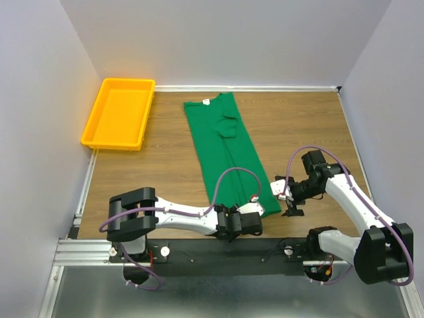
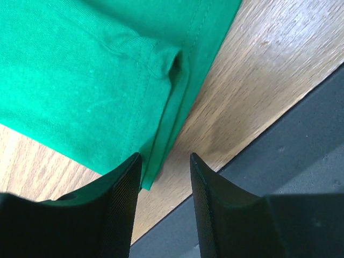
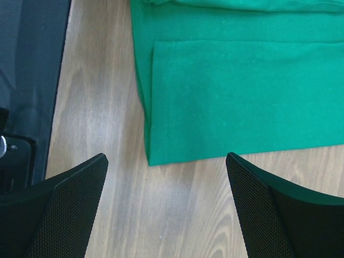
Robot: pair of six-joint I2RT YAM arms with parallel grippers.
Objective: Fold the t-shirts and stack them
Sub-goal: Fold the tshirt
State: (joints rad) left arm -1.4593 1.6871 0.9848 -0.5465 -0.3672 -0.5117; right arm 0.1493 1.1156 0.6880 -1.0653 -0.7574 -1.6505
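The green t-shirt point(image 1: 225, 146) lies on the wooden table, folded lengthwise into a long narrow strip, with its white neck label point(image 1: 206, 101) at the far end. My left gripper point(image 1: 246, 218) is open over the near left hem corner. In the left wrist view point(image 2: 164, 157) the layered corner of the shirt point(image 2: 80, 80) lies beside the left finger point(image 2: 121, 204). My right gripper point(image 1: 286, 199) is open just off the near right corner. In the right wrist view point(image 3: 166, 157) the shirt point(image 3: 242, 91) lies beyond the fingertips, with bare wood between them.
A yellow tray point(image 1: 119, 112) stands at the far left of the table. The black base rail point(image 1: 218, 248) runs along the near edge, close to the shirt's hem, and shows in the left wrist view point(image 2: 301, 150). Grey walls enclose the table.
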